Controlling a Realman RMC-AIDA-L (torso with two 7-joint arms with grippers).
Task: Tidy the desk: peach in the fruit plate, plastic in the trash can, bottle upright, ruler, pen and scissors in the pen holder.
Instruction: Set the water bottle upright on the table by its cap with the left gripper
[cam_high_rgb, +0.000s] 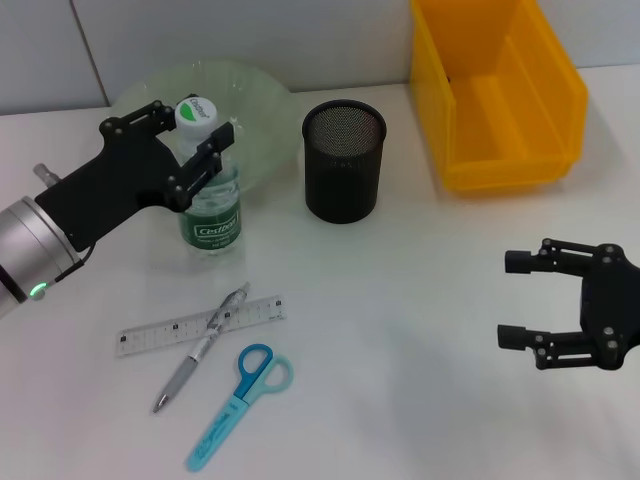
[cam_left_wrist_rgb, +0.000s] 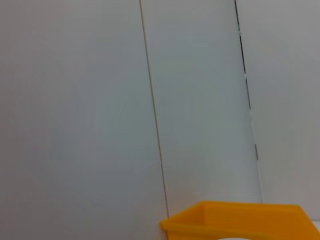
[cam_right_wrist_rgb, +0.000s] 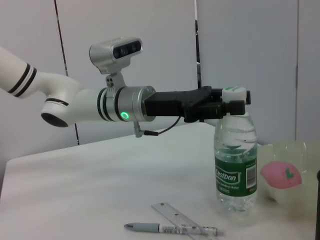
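A clear water bottle with a green label and white cap stands upright on the table in front of the fruit plate. My left gripper is closed on the bottle's cap and neck; it also shows in the right wrist view. A pink peach lies in the plate. The clear ruler, the pen and the blue scissors lie flat near the table's front. My right gripper is open and empty at the right. Plastic is in view.
The black mesh pen holder stands right of the plate. A yellow bin stands at the back right and also shows in the left wrist view. White table lies between the pen holder and my right gripper.
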